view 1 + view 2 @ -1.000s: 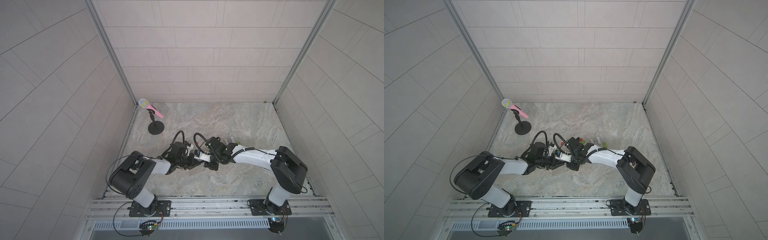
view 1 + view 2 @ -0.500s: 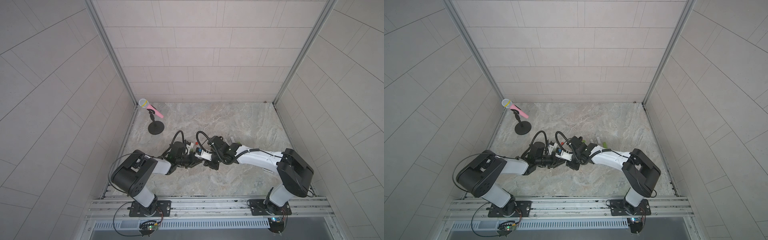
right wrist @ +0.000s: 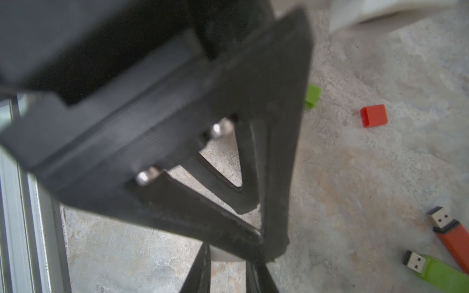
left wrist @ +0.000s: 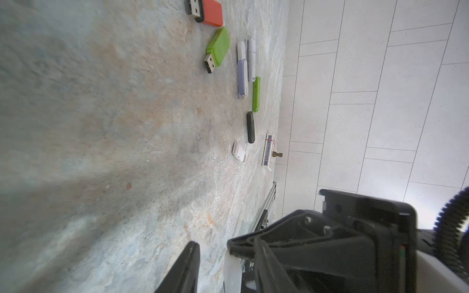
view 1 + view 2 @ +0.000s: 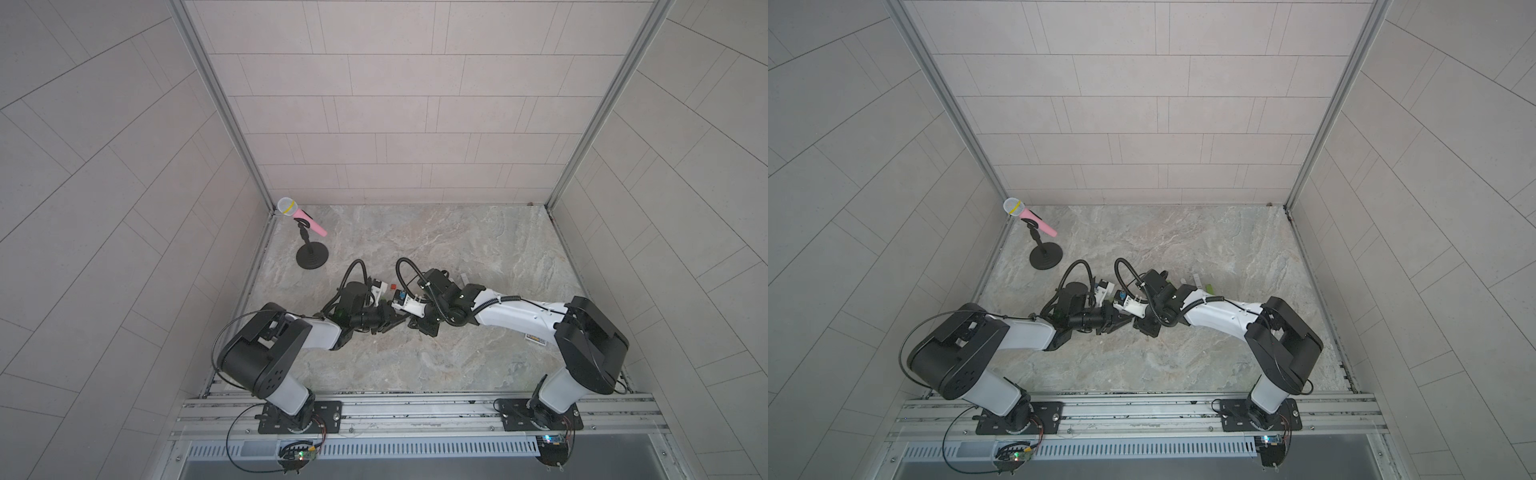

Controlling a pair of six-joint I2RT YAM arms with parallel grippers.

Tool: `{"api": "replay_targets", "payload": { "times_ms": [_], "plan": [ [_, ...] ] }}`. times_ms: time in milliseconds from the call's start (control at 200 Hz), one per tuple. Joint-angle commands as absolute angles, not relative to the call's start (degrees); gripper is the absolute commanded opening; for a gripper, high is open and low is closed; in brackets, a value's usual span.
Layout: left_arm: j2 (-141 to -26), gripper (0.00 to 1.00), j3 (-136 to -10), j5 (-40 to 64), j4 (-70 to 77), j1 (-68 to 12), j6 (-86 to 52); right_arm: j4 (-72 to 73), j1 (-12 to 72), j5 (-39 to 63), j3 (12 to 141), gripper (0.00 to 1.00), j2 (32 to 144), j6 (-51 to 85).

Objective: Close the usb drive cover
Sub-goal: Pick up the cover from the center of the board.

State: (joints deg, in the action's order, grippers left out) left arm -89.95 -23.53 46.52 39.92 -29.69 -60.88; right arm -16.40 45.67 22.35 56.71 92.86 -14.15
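My two grippers meet tip to tip over the middle of the stone table. The left gripper (image 5: 388, 322) (image 4: 224, 247) stands open. A small white usb piece (image 4: 232, 274) sits between its fingers with a gap on each side. My right gripper (image 5: 415, 324) (image 3: 228, 256) is shut on that white piece (image 3: 225, 256), which shows only as a sliver between its fingertips. I cannot tell whether it is a drive or a cover. The left gripper's black frame hides most of the right wrist view.
On the table lie an uncapped orange drive (image 3: 451, 236), an uncapped green drive (image 3: 444, 274), an orange cap (image 3: 374, 115) and a green cap (image 3: 313, 96). Beyond them are several capped drives (image 4: 242, 73) and a white cap (image 4: 238, 151). A pink microphone on its stand (image 5: 309, 232) is at the back left.
The right arm's elbow has shifted slightly outward to the right. Both grippers stay tip to tip in the same spot, and the left jaws have narrowed a touch.
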Motion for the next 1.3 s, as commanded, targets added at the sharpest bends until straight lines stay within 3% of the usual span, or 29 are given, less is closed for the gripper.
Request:
{"api": "replay_targets", "payload": {
  "times_ms": [0,971,1291],
  "plan": [
    [-89.55,0.4,-22.77,48.88,41.4,-30.01,-61.13,-12.41,45.35,22.92,56.16,0.23,90.49,-13.27],
    [-93.54,0.28,-23.91,51.27,44.43,-30.04,-63.33,-8.46,45.18,23.73,56.16,0.23,90.7,-10.48],
    [-94.48,0.18,-23.37,52.21,47.98,-29.97,-64.79,-7.78,45.18,22.95,56.34,0.23,91.07,-9.74]
  ]
}}
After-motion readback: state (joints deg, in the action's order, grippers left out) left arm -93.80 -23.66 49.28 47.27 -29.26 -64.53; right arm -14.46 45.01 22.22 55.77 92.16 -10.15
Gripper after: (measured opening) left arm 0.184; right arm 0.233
